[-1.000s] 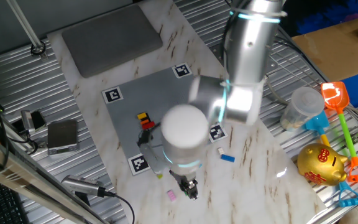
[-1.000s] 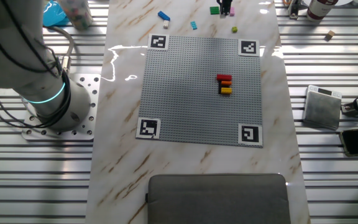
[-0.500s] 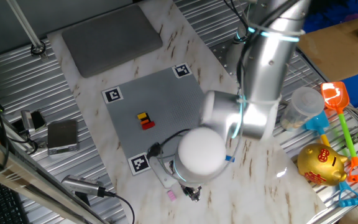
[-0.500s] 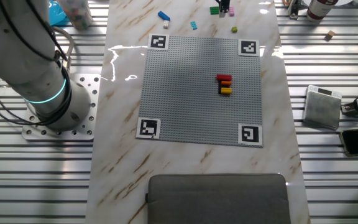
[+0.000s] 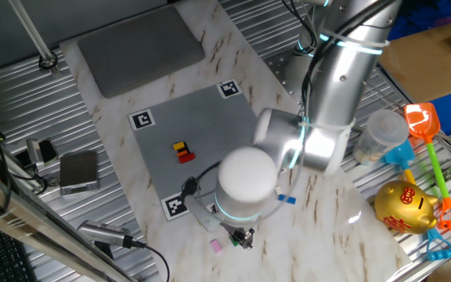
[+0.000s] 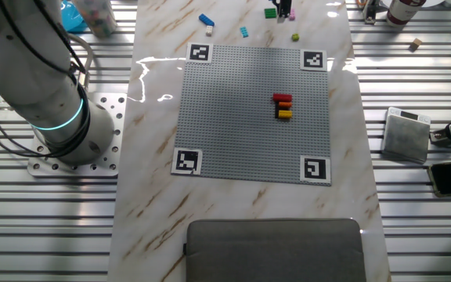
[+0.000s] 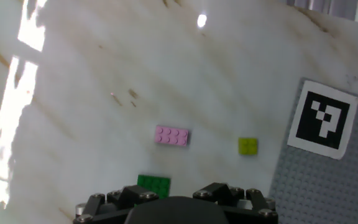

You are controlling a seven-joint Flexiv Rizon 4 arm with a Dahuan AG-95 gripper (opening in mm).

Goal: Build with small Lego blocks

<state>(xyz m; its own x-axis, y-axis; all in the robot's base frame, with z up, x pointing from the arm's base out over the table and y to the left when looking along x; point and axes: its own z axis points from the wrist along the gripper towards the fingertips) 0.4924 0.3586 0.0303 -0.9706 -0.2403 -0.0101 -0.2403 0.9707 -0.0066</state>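
Loose bricks are sitting on the marble just off the plate's [image 6: 257,117] edge: a pink one [image 7: 171,135], a small yellow-green one [image 7: 248,146] beside it near the corner marker [image 7: 320,119], and a green one [image 7: 153,183] right at the gripper's [image 7: 179,200] nose. In the other fixed view you can also see a blue one [image 6: 206,20] and a light blue one [image 6: 243,32] further along that edge, plus a little red, orange and yellow stack [image 6: 283,106] already on the plate. The fingers are apart, though the fixed view has the wrist in the way. Looks like it's lining up a pick, probably the green. My worry is those bricks being so tiny and slick on the marble, so a slightly off-centre descent could just flick one away or knock the pink neighbour. The arm [image 5: 327,117] is folded over hard, elbow high, wrist pointing almost straight down at the table's near edge, low over the bricks.
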